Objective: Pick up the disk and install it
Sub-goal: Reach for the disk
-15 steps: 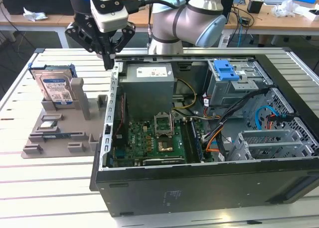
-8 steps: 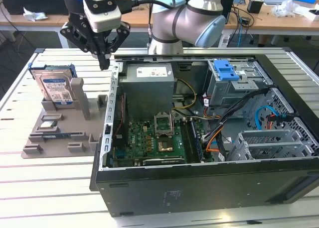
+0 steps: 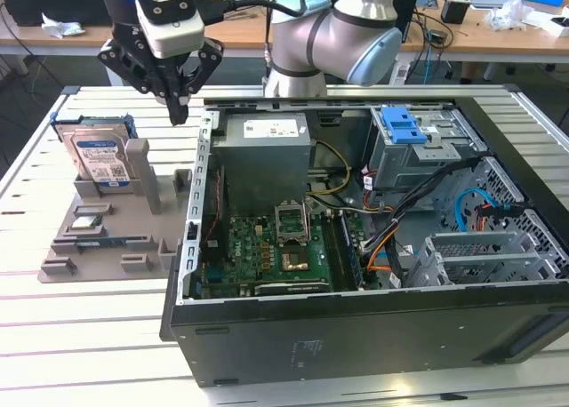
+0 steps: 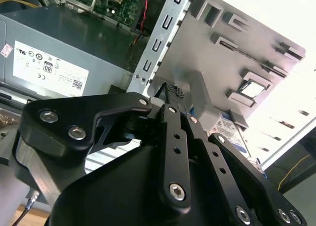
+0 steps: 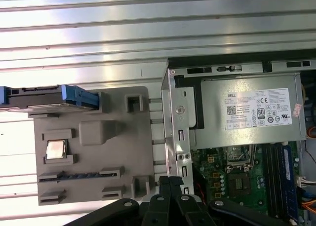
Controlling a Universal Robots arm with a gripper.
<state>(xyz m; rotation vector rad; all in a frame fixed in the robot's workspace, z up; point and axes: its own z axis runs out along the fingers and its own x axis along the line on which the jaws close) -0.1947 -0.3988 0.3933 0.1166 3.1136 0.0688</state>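
The end effector (image 3: 179,116) is hanging in the air with its two black fingers (image 5: 165,182) pressed together and gripping nothing, as both wrist views show. It is hovering over the strip between the grey fixture plate (image 3: 107,234) and the side wall of the open computer case (image 3: 356,336), and is touching neither. In the exterior view the disk (image 3: 100,155) is sitting at about eight o'clock from the end effector. It is standing on edge in its bright blue carrier at the far end of the fixture plate, label facing the camera, well apart from the fingers. In the first wrist view the same disk (image 5: 44,97) is showing edge-on, blue frame ends on either side. Further out on the plate a small square chip (image 3: 84,222) and a long thin module (image 3: 107,242) are lying in their own pockets. At about four o'clock from the end effector the power supply box (image 3: 267,145) is sitting in the case above the green motherboard (image 3: 267,256), and at roughly three o'clock, across the case, the blue-handled metal drive cage (image 3: 418,149) is standing. The slatted desk (image 3: 53,336) is carrying everything. By my reading the task is barely begun — the disk is not yet grasped, and both the pick-up and the installation are left to do.
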